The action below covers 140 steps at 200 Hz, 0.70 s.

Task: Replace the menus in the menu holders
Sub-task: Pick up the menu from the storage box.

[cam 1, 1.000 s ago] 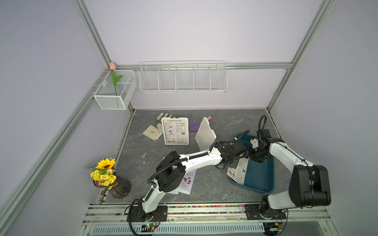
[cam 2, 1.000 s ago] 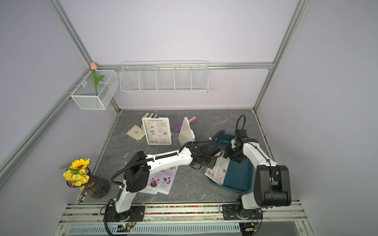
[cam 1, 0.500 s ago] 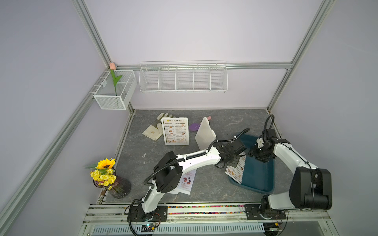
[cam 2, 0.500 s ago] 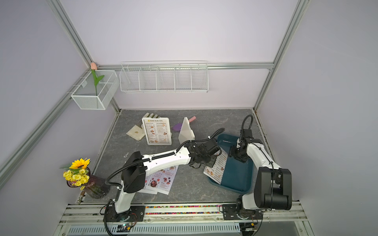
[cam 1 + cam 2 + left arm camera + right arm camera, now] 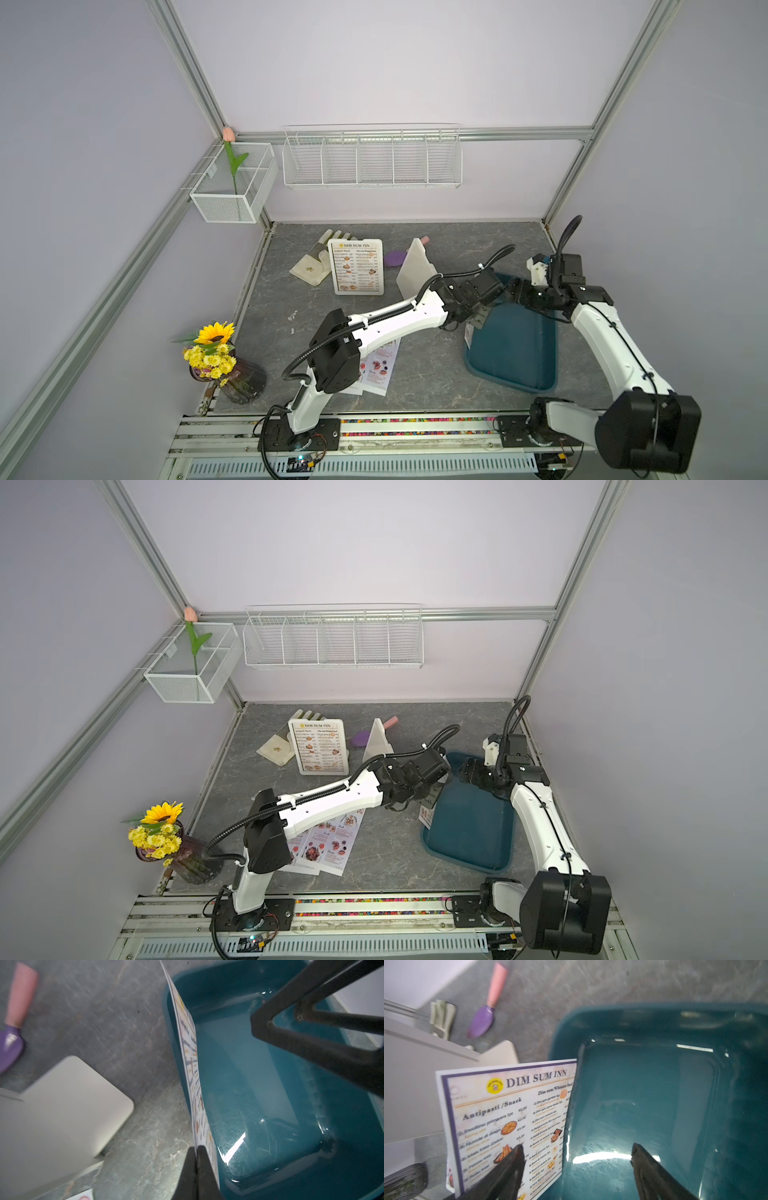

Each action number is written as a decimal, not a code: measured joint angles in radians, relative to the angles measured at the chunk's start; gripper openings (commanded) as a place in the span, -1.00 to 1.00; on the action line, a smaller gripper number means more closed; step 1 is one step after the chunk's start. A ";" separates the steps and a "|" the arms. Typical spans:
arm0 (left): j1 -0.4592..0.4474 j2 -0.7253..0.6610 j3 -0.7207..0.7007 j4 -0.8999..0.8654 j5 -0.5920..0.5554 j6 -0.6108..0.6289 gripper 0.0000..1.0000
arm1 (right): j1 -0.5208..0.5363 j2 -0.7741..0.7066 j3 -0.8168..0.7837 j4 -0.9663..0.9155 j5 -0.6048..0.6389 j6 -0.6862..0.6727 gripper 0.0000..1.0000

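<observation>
The grey surface [image 5: 432, 374] is partly masked by both arms. Off the far corner of the teal tray [image 5: 515, 353], one menu holder [image 5: 415, 270] is seen from behind, face hidden. A second holder [image 5: 357, 266], farther off, is filled. A DIM SUM INN menu [image 5: 508, 1118] is held upright at the tray's rim, pinched by the left gripper [image 5: 196, 1150] and nearly hidden in both top views. The right gripper [image 5: 577, 1147] is spread wide over the tray, empty.

A robotics lab cell: plain lilac wall panels [image 5: 395, 62], aluminium framing [image 5: 519, 134], slotted mounting rail [image 5: 415, 434] in front.
</observation>
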 measured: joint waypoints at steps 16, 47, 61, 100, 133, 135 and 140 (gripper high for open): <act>0.013 -0.036 0.050 -0.018 -0.017 0.052 -1.00 | -0.004 -0.045 0.007 0.059 -0.048 -0.003 0.70; 0.052 -0.138 0.100 -0.026 -0.049 0.162 -1.00 | -0.029 -0.072 0.009 0.178 -0.221 -0.018 0.71; 0.064 -0.181 0.125 -0.033 -0.073 0.217 -1.00 | -0.039 -0.072 0.008 0.242 -0.325 -0.019 0.72; 0.063 -0.228 0.245 -0.070 -0.088 0.340 -1.00 | -0.042 -0.048 -0.022 0.538 -0.605 0.023 0.73; 0.063 -0.251 0.267 -0.090 -0.042 0.389 -1.00 | -0.016 0.031 -0.053 0.798 -0.733 0.100 0.74; 0.063 -0.253 0.267 -0.092 -0.037 0.392 -1.00 | -0.013 0.036 -0.053 0.815 -0.740 0.107 0.74; 0.063 -0.256 0.267 -0.094 -0.029 0.396 -1.00 | -0.005 0.046 -0.053 0.847 -0.753 0.121 0.75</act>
